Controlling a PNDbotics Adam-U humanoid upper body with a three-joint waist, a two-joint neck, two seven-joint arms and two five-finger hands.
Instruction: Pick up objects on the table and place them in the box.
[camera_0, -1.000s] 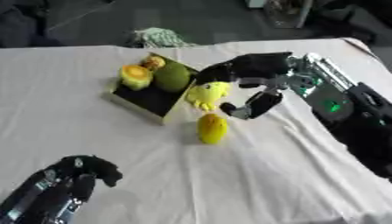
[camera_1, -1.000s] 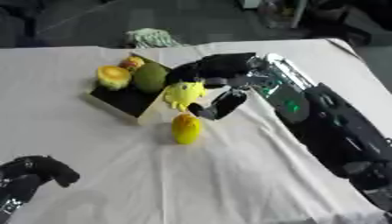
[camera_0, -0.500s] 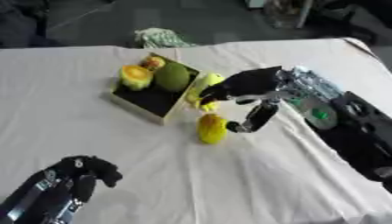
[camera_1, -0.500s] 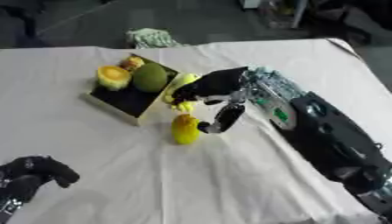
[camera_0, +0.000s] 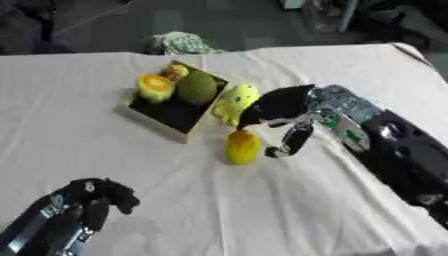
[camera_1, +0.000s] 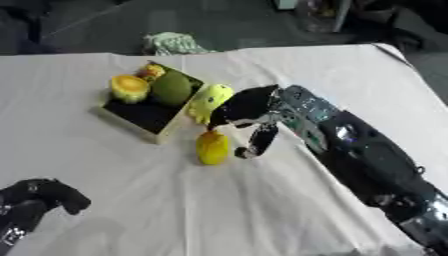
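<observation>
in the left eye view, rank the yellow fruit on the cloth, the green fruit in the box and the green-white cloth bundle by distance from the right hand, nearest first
1. Yellow fruit, just left of the right hand.
2. Green fruit, in the box, farther left.
3. Green-white cloth bundle, at the table's far edge.

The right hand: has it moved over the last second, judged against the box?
Yes. The right hand has come down and toward the robot, away from the box, and now hangs beside the yellow fruit on the cloth.
</observation>
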